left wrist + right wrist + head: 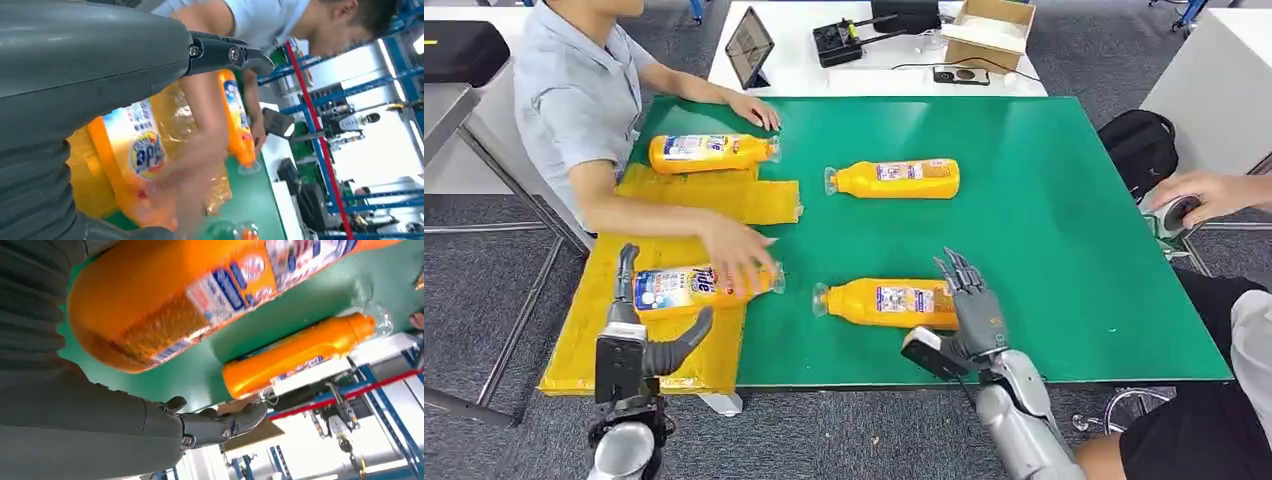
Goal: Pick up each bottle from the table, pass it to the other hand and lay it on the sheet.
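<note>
Up close, the right hand (215, 426) hovers spread beside a bottle (170, 300); overhead, the left hand (639, 330) gapes empty.

Robotics lab: blue racking (350, 150), white desks (824, 70), tablet (749, 45).

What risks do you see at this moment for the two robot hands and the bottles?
A person's hand lies on the bottle on the yellow sheet, right beside the left hand; they may collide. The right hand is open against the nearest bottle on the green mat, which might roll away.
</note>
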`<state>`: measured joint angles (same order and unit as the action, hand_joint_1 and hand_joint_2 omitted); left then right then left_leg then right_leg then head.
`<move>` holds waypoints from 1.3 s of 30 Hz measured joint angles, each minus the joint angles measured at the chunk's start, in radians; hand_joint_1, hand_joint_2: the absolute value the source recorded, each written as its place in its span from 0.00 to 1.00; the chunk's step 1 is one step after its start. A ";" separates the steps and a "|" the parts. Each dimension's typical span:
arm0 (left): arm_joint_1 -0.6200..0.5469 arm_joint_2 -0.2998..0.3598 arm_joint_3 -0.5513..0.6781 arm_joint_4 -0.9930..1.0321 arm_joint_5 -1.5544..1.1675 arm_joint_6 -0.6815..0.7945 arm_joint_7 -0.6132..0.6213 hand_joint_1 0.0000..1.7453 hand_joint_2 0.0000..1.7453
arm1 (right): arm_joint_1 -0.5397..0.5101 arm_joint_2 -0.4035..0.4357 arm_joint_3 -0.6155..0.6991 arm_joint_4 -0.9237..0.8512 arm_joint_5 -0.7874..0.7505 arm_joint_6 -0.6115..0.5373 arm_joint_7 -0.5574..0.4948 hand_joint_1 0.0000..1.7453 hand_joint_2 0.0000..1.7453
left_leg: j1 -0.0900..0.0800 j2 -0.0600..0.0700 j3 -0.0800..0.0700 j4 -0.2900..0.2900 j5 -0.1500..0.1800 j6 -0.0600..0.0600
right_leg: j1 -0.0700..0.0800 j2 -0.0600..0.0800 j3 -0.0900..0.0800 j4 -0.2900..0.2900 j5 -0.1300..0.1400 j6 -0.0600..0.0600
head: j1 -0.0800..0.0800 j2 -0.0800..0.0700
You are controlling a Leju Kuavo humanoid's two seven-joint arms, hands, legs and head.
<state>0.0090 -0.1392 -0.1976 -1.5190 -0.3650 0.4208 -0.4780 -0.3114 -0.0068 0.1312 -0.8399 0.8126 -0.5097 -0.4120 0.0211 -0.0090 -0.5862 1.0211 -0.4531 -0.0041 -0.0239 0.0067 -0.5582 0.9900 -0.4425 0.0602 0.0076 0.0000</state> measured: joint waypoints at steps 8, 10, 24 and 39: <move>-0.037 0.000 -0.032 0.019 -0.002 0.000 0.011 0.00 1.00 | -0.120 0.022 0.035 0.153 0.060 0.001 0.071 0.00 1.00 | 0.000 0.000 0.000 0.000 0.000 0.001 | 0.000 0.000 0.000 0.000 0.000 0.000 | 0.000 0.000; -0.041 0.000 -0.033 0.022 -0.002 0.000 0.012 0.00 1.00 | -0.136 0.026 0.042 0.174 0.065 0.001 0.077 0.00 1.00 | 0.000 0.000 0.000 0.000 0.000 0.001 | 0.000 0.000 0.000 0.000 0.000 0.000 | 0.000 0.000; -0.042 0.008 -0.039 0.022 -0.073 -0.013 0.088 0.00 1.00 | -0.266 0.040 0.116 0.309 0.184 0.277 0.426 0.00 1.00 | 0.000 0.001 0.005 0.000 0.001 0.001 | 0.000 0.000 0.003 0.000 0.001 0.000 | 0.000 0.000; -0.029 0.011 -0.031 -0.009 -0.052 -0.088 0.093 0.00 1.00 | -0.299 0.042 0.192 0.311 0.187 0.381 0.431 1.00 1.00 | 0.000 0.001 0.011 0.000 0.002 0.001 | 0.000 0.000 0.009 0.000 0.001 0.000 | 0.001 0.000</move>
<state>-0.0199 -0.1278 -0.2285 -1.5278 -0.4166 0.3331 -0.3853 -0.6104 0.0351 0.3231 -0.5291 0.9996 -0.1282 0.0192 0.0212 -0.0077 -0.5755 1.0210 -0.4512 -0.0034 -0.0237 0.0072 -0.5497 0.9896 -0.4412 0.0606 0.0084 0.0000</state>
